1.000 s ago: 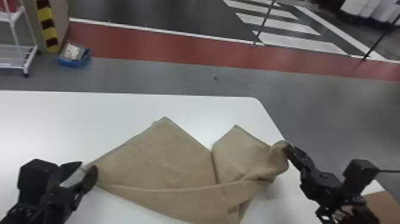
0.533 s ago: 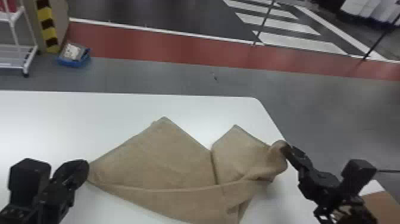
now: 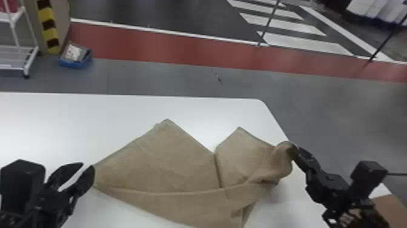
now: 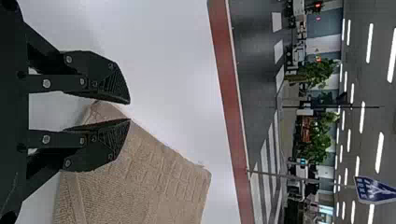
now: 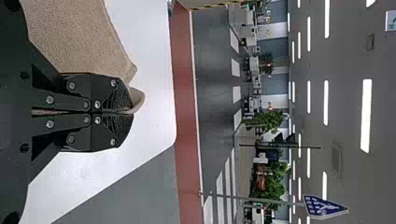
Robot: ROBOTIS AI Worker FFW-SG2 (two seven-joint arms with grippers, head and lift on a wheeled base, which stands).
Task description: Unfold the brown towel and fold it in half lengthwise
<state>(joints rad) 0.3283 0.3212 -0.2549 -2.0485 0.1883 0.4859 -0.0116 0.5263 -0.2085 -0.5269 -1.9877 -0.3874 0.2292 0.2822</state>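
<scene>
My left gripper (image 3: 83, 171) is open beside the left corner of the brown towel (image 3: 163, 163) on the white table. The left wrist view has the left gripper (image 4: 130, 111) with its fingers parted and the towel's corner (image 4: 154, 182) behind the gap and one finger. On the right, my right gripper (image 3: 295, 150) holds a bunched, raised part of the towel near the table's right edge. In the right wrist view the right gripper (image 5: 123, 112) is shut with towel cloth (image 5: 79, 37) pinched between its fingertips. The towel lies partly spread, with a long fold along its near side.
The white table (image 3: 75, 121) has its far right corner just beyond the towel. A brown surface (image 3: 390, 209) shows at the lower right. On the floor behind stand a white rack (image 3: 18, 33) and a blue tray (image 3: 75, 62).
The left gripper first shifted left off the towel's corner, then moved a little further left, and its fingers look parted again. The right gripper and the towel have barely moved.
</scene>
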